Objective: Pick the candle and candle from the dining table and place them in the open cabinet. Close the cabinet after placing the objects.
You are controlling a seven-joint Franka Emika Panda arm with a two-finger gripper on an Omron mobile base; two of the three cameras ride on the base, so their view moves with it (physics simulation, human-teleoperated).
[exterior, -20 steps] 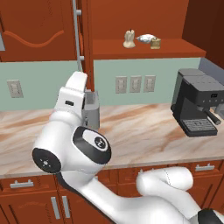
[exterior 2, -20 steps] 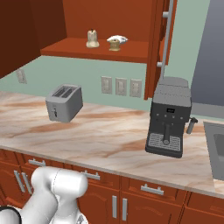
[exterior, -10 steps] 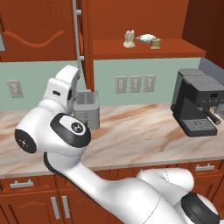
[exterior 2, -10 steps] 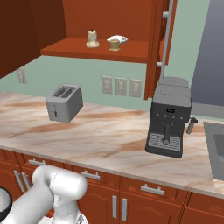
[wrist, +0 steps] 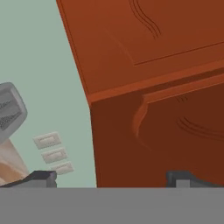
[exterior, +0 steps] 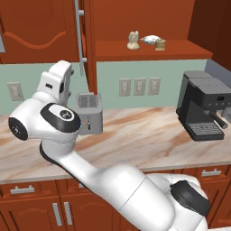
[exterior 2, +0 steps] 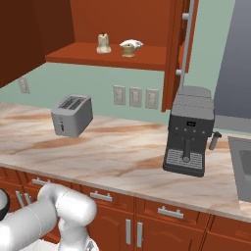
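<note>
Both candles already stand on the shelf of the open cabinet [exterior 2: 112,58], so I judge that only the closing remains. In the right base view the pale cream candle [exterior 2: 102,43] is at the upper centre of the frame, knobby and the taller one, and the squat tan candle [exterior 2: 128,49] with its darker top stands near it, just beside a grey-white oblong object [exterior 2: 133,43]. They sit near the front edge of the shelf, well inside the door line, I think so that the doors can swing past them.

In the hand view the gripper [wrist: 111,178] shows two dark tips at the bottom of the frame, spread wide with nothing between them. Just ahead of them is a cabinet door [wrist: 166,109], seen from its carved face, which suggests that the arm is placing itself to push it.

The wood is reddish brown and smooth, with arched carved panels. A long silver bar handle [exterior 2: 186,39] runs along the door at the upper right. Below, the marble counter [exterior 2: 127,157] is glossy, beige with brown veins, and carries a brushed-metal toaster [exterior 2: 72,115] and a boxy dark coffee machine [exterior 2: 190,131].
</note>
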